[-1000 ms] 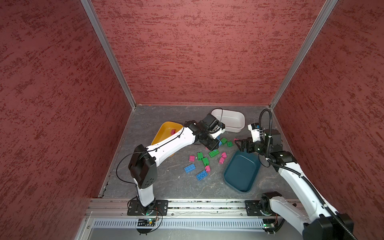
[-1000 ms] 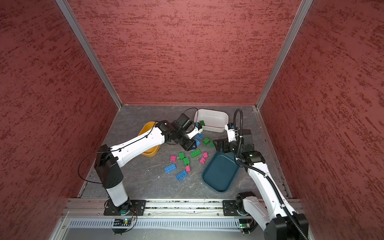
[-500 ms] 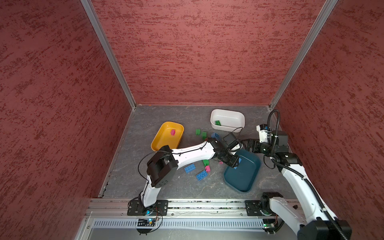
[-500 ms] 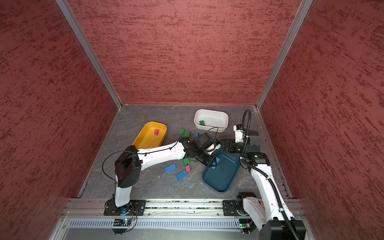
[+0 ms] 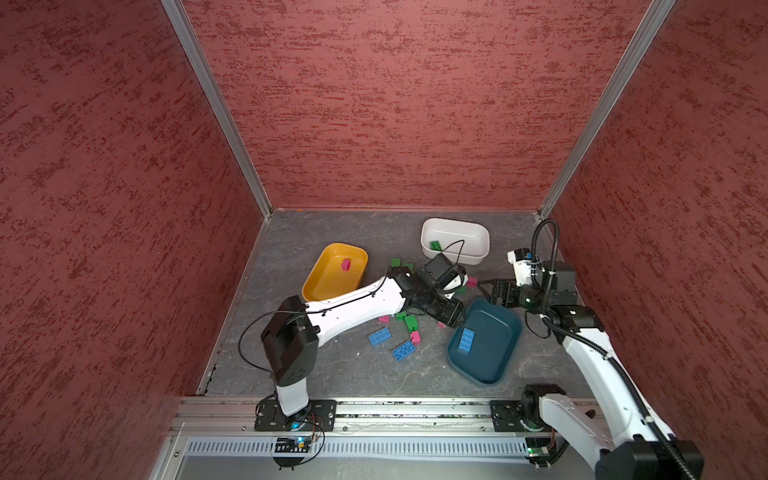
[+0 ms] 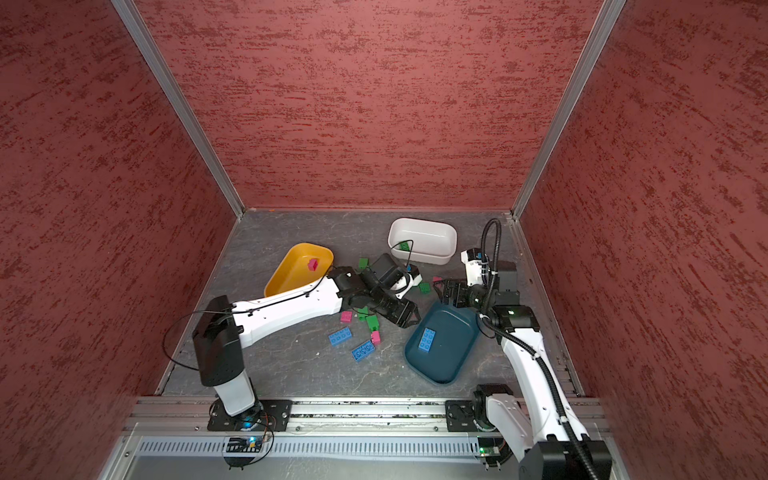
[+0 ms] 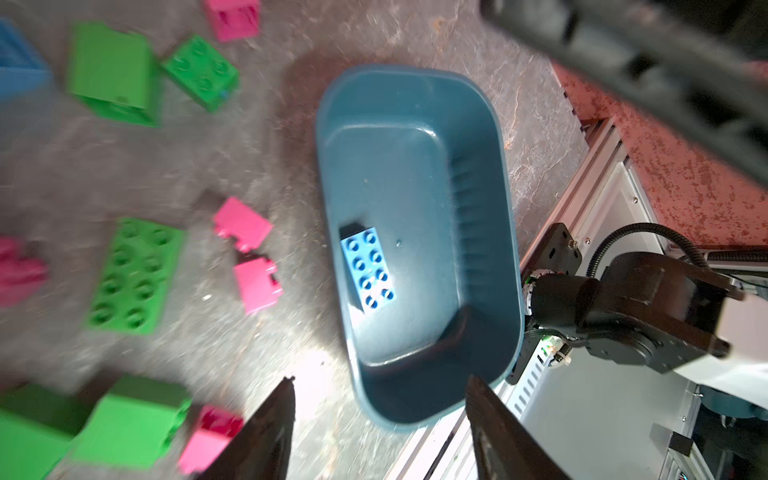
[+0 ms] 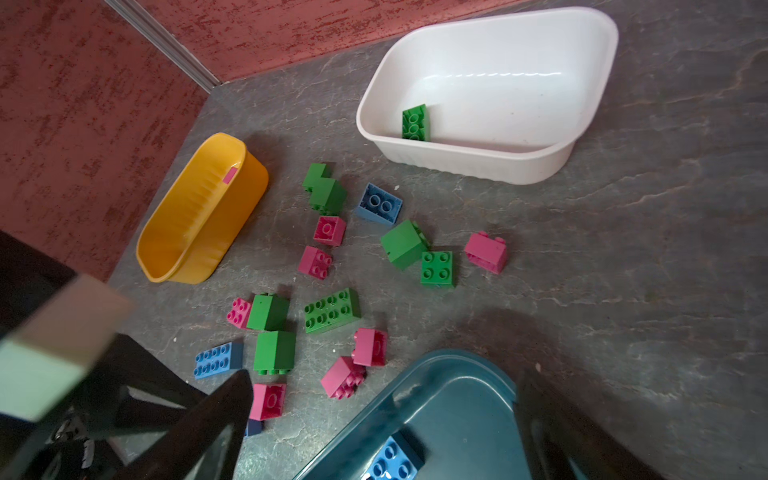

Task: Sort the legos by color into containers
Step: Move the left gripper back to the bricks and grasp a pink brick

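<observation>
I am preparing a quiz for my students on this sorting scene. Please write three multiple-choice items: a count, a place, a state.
1. How many bricks lie in the white bin? A one; B none; C three.
2. Which bin holds a blue brick? A the white bin; B no bin; C the teal bin.
3. The left pincer is: A shut on a pink brick; B open and empty; C shut tight, empty.

Key: 1 A, a single green brick lies inside. 2 C, the brick rests studs-up on its floor. 3 B, its jaws stand apart with nothing between them.
</observation>
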Tool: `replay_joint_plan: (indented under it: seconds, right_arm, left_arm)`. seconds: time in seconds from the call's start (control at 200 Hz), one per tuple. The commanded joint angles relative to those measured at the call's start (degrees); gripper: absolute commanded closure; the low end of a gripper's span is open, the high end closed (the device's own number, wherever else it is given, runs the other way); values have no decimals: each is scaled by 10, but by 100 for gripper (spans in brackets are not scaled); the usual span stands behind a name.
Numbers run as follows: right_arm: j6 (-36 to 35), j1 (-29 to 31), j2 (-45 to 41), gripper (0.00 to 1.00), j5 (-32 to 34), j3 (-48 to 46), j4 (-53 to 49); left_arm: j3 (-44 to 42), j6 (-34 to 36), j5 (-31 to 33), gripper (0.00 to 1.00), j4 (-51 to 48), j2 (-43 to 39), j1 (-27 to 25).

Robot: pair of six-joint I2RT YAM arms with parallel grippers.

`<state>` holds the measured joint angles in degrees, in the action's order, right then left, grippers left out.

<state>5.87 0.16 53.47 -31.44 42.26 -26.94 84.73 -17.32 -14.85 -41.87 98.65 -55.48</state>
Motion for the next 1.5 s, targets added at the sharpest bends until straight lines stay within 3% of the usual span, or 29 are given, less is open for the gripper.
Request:
replay_joint_plan:
  seconds: [0.0, 0.24, 0.451, 0.741, 1.268, 1.498]
  right_arm:
    - [7, 1, 0, 1, -53, -4, 25]
    - [16, 30, 7, 1, -73, -10, 53]
    - [22, 61, 12, 1, -64, -15, 63]
    - [23, 90, 14, 1, -60, -23, 77]
    - [16, 103, 25, 1, -57, -19, 76]
    - [13, 103, 23, 1, -53, -21, 74]
  left_arm:
    - [-41, 38, 34, 33, -83, -44, 32]
    - [-122, 189, 109, 32, -123, -102, 104]
    - [-130, 352, 129, 32, -103, -53, 147]
    - [-134, 500, 126, 34, -63, 30, 166]
    - [-151, 582, 145, 35, -40, 67, 168]
    - [-149, 590, 154, 40, -39, 86, 173]
